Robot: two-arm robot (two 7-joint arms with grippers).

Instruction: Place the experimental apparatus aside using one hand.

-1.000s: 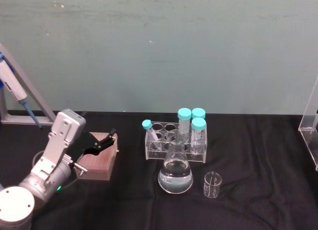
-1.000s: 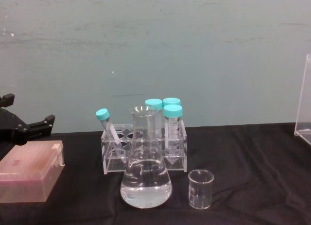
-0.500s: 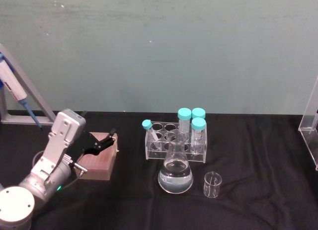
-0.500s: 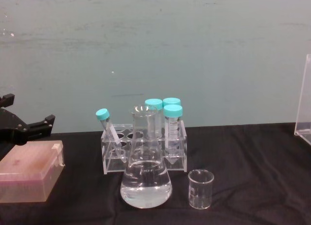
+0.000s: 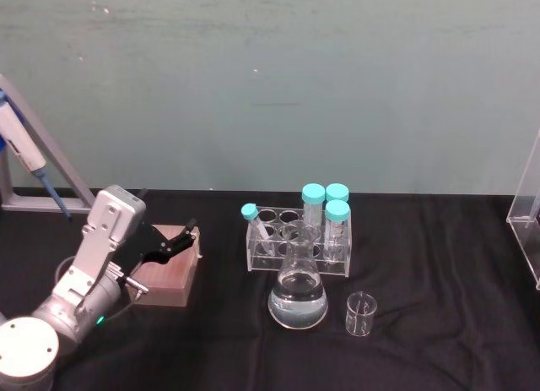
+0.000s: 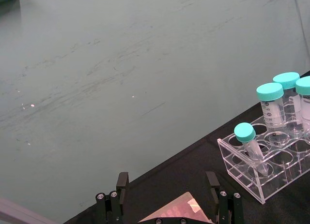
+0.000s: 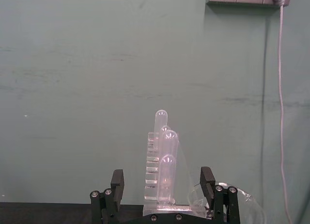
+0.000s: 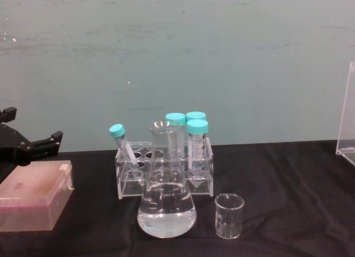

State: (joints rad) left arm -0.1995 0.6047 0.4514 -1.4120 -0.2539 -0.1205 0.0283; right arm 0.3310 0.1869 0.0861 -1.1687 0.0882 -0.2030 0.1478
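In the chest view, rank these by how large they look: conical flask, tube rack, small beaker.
1. Tube rack and conical flask: they look alike, and the flask stands nearer the camera, so left unranked.
2. Small beaker: clearly smallest.

The left arm [image 5: 80, 281] rises from the lower left corner of the head view. A round silver joint [image 5: 25, 350] sits at the very bottom, and the silver links slant up and to the right to a boxy silver wrist [image 5: 111, 222] at the left of the frame, just below mid height. A small green light [image 5: 99, 320] glows on the lower link. From the wrist the black left gripper [image 5: 187, 234] points to the right. In the left wrist view its jaws stand wide apart. In the chest view it enters at the left edge at mid height, jaws spread. In the right wrist view the right gripper [image 7: 162, 178] sits at the bottom centre, its black jaws likewise wide apart.
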